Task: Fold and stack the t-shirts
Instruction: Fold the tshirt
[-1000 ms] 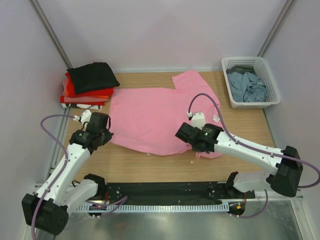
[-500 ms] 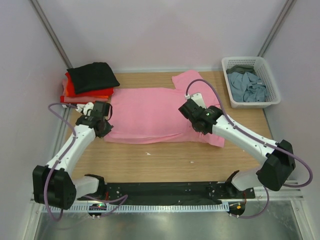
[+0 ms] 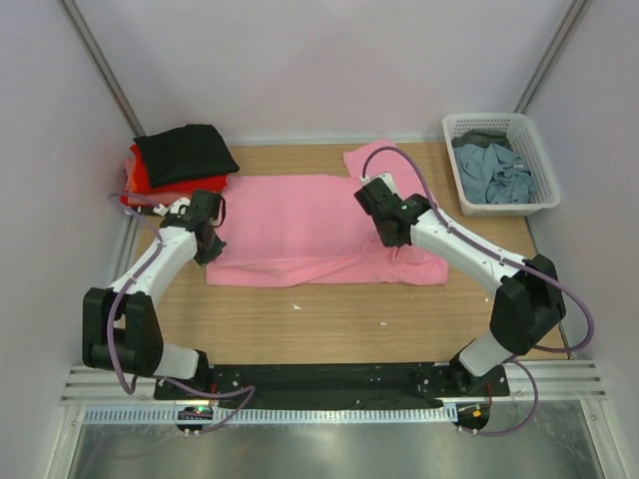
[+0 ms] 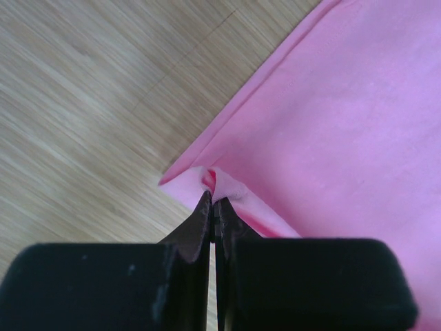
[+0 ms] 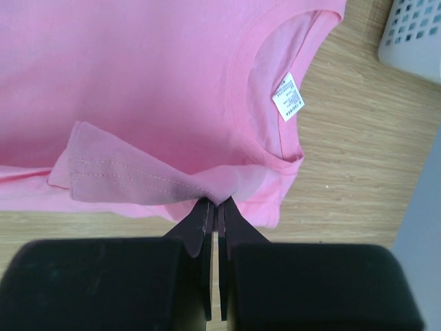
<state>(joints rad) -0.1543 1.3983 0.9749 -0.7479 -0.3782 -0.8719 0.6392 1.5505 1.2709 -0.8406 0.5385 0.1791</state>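
The bright pink t-shirt (image 3: 300,225) lies across the middle of the table, a narrow strip along its near edge folded up over the rest. My left gripper (image 3: 208,222) is shut on the shirt's left folded corner (image 4: 210,181). My right gripper (image 3: 384,212) is shut on a pinched fold of pink cloth (image 5: 220,193) beside the collar and the white neck tag (image 5: 289,96). A stack of folded shirts, black (image 3: 185,152) on top of red (image 3: 142,175) and orange, sits at the far left. Grey-blue (image 3: 496,170) and dark olive shirts lie in the basket.
A white lattice basket (image 3: 540,158) stands at the far right, its corner showing in the right wrist view (image 5: 417,38). Bare wooden table (image 3: 329,319) lies in front of the pink shirt. Grey walls close in both sides.
Both grippers have carried the pink shirt's near edge away from me, toward the far side, folding a narrow strip of the shirt over lengthwise. The shirt now looks narrower.
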